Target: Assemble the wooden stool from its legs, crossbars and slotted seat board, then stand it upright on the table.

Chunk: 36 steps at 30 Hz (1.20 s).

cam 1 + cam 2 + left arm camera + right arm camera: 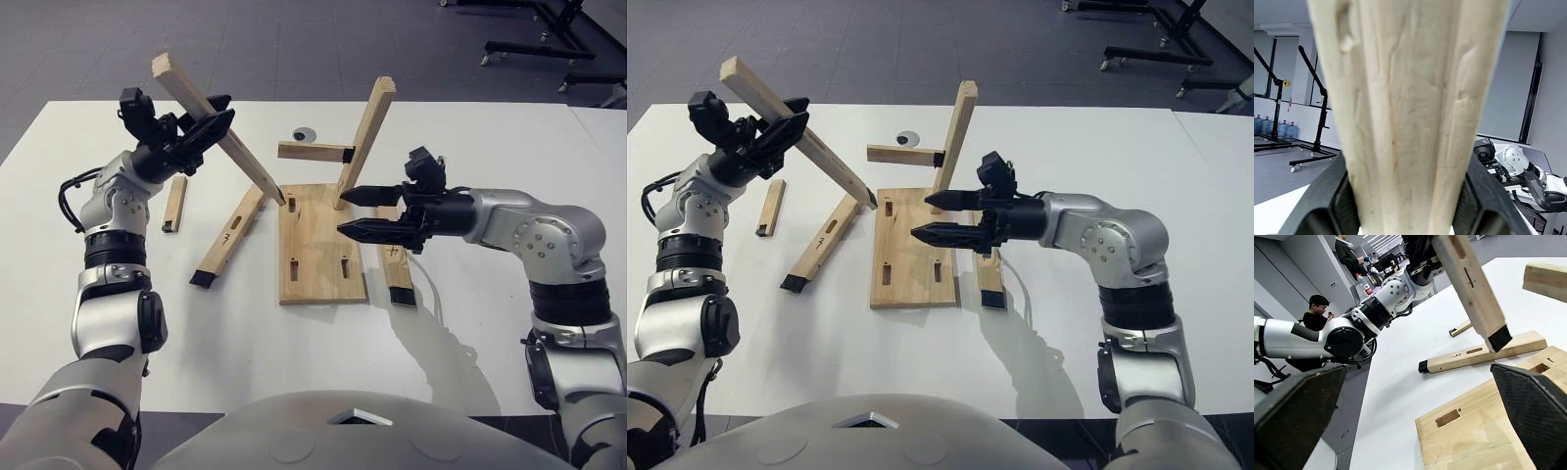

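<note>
In the head views, your left gripper (217, 119) is clamped on a held leg (250, 162), tilted above the table (490, 137). Its black tip is at the seat board's (318, 269) far left corner. An upright leg (367, 127) rises from the board's far right, with a crossbar (312, 152) jutting left. Your right gripper (343, 213) hovers over the board's right edge, jaws wide and empty. A loose leg (230, 235) lies left of the board, a second loose leg (398, 274) lies along its right edge, and a short crossbar (174, 203) lies farther left. You have bare table toward the near edge.

In the left wrist view, the fingers (1334, 205) press both sides of the held leg.

In the right wrist view, the pads (1298, 416) stand wide apart over the board, and you cannot tell whether the black tip touches it.
</note>
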### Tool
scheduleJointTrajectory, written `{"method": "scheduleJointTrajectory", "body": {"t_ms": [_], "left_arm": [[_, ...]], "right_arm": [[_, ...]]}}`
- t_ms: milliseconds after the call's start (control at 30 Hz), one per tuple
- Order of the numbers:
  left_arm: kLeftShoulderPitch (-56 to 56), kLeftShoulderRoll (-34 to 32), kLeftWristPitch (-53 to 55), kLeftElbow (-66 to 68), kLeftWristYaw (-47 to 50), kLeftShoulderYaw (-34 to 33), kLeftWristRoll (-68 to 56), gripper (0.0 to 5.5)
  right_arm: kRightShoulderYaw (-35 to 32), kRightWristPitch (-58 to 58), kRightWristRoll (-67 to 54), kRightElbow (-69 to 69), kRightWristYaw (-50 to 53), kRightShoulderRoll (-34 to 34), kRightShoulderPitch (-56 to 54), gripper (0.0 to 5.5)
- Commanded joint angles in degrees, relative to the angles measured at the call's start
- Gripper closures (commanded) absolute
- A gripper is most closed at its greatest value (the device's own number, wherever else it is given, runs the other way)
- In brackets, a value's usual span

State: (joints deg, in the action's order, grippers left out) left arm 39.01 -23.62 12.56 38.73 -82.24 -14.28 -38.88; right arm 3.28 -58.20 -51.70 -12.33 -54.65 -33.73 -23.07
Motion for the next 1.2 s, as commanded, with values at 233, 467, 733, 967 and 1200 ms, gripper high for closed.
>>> {"method": "scheduleJointTrajectory", "body": {"t_ms": [233,467,733,967,1200], "left_arm": [[2.5,0.9,-2.4,4.7,-1.0,-1.0,2.0,3.41],[5.6,2.4,-2.4,12.3,-1.1,-2.9,2.4,3.41],[8.1,2.3,-5.7,17.3,-2.7,-3.0,5.2,3.41],[5.7,2.4,-4.9,12.9,-3.6,-2.8,5.4,3.41],[2.5,2.7,-3.3,8.3,-2.6,-3.3,4.5,3.41]], "right_arm": [[17.1,10.8,18.0,0.6,1.2,3.7,-1.1,0.12],[20.2,11.2,22.0,3.4,1.0,6.4,-2.7,0.12],[21.8,10.3,24.1,4.1,0.3,7.1,-3.0,0.12],[23.9,3.6,26.2,6.1,2.0,7.6,-5.1,0.12],[19.4,3.6,23.4,-1.6,0.9,6.5,-5.5,0.12]]}}
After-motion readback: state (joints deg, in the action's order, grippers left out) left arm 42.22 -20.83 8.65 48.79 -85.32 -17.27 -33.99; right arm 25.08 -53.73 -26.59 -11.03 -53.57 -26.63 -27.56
